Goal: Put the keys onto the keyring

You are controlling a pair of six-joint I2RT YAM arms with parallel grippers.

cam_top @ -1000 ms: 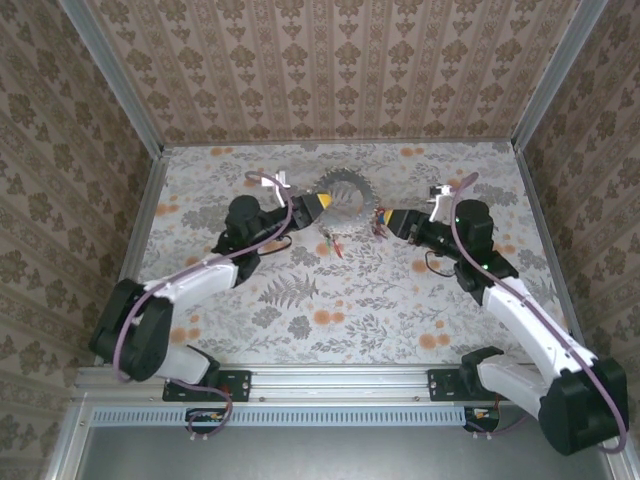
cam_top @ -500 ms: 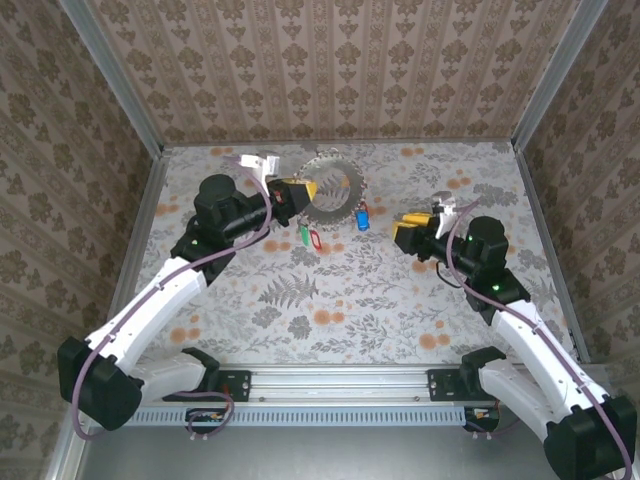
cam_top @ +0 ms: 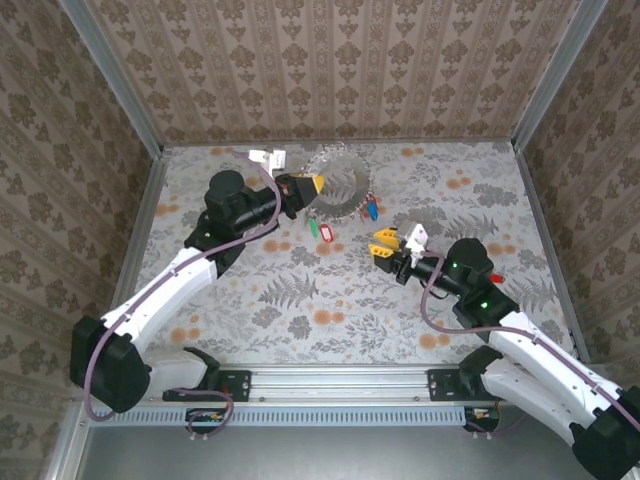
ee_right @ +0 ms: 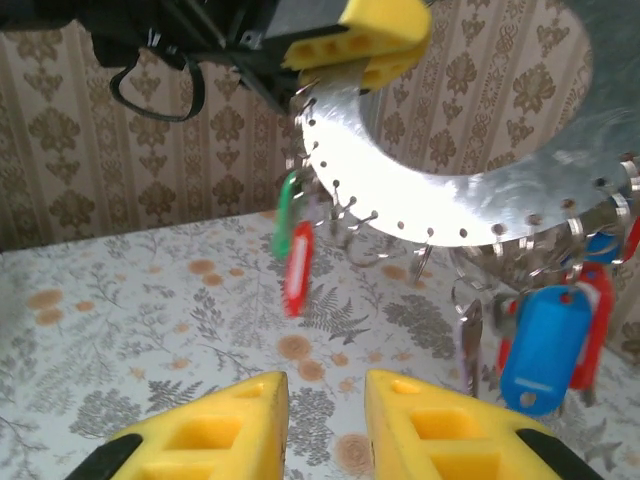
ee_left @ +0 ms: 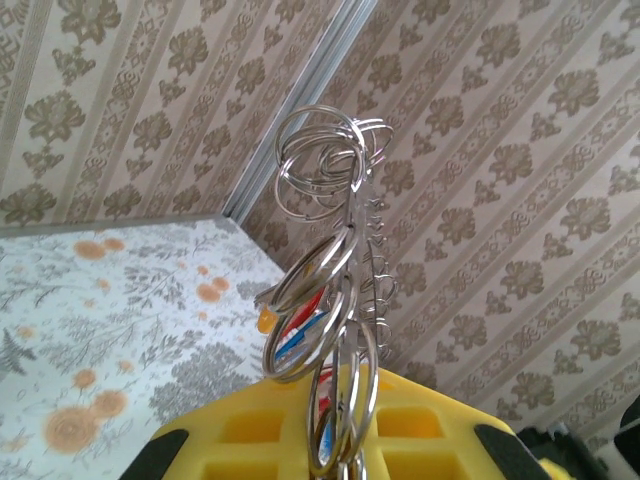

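Note:
My left gripper (cam_top: 310, 187) is shut on the rim of the keyring (cam_top: 348, 200), a flat silvery hoop with small holes, and holds it up off the table. In the left wrist view the keyring (ee_left: 345, 300) stands edge-on between the yellow fingers (ee_left: 250, 440). Keys hang from it: green and red tags (cam_top: 318, 228) and a blue one (cam_top: 372, 210). My right gripper (cam_top: 384, 243) hovers just near and right of the hoop, open and empty. Its view looks up at the keyring (ee_right: 400, 190), a red-tagged key (ee_right: 297, 265), a blue-tagged key (ee_right: 545, 350) and the left fingers (ee_right: 370, 40).
The floral tablecloth (cam_top: 330, 300) stretches wide in front of both grippers. Patterned walls (cam_top: 330, 70) close the back and sides, with metal corner posts (cam_top: 110, 70). The arm bases sit on the rail (cam_top: 340, 385) at the near edge.
My left gripper has lifted the keyring with its keys off the table. My right gripper has pulled back toward the near side, and its jaws have narrowed.

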